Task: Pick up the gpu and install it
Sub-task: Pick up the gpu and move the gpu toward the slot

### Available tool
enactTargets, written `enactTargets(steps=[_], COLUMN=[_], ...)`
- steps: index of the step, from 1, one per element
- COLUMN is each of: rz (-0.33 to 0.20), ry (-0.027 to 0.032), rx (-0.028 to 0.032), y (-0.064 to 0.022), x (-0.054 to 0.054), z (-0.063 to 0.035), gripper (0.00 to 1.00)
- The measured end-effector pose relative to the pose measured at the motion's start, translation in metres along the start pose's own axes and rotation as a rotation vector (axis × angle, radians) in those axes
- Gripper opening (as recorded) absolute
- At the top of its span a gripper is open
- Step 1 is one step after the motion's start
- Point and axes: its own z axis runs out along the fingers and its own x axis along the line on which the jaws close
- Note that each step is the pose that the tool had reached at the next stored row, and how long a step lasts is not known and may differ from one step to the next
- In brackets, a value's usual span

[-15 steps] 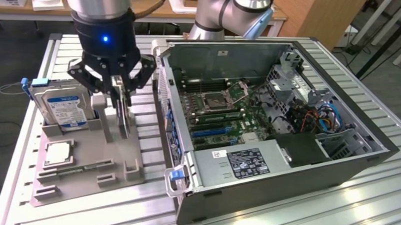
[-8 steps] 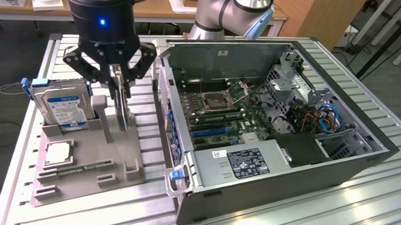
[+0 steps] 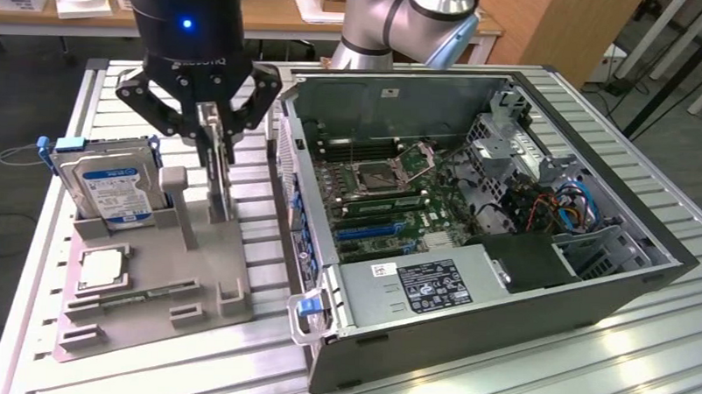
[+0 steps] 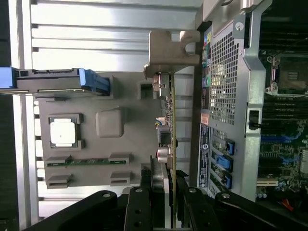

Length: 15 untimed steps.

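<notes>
The gpu (image 3: 219, 182) is a thin card held on edge above the grey parts holder (image 3: 148, 321), just to the exterior view's left of the open computer case (image 3: 465, 297). My gripper (image 3: 217, 133) holds it from above, and its black fingers (image 3: 202, 122) press against both faces of the card's upper part. In the wrist view the gpu (image 4: 171, 110) is seen edge-on, with its silver bracket at the far end and my gripper (image 4: 168, 175) shut on it. The card's lower edge looks clear of the holder's slot.
The holder carries a hard drive (image 3: 109, 184) standing upright, a processor (image 3: 101, 267) and a memory stick (image 3: 149, 293). Inside the case the motherboard (image 3: 386, 189) lies exposed, with blue expansion slots (image 3: 367, 233). Everything rests on a slatted metal table (image 3: 626, 347).
</notes>
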Motion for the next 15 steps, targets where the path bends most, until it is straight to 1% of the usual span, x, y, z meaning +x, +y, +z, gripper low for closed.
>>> enactTargets(steps=[10, 15], rz=[0.007, 0.03], ry=[0.0002, 0.0008], rx=[0.0002, 0.0012], y=[0.0005, 0.0023], x=[-0.02, -0.023], z=[-0.0018, -0.0031], gripper=[0.29, 0.29])
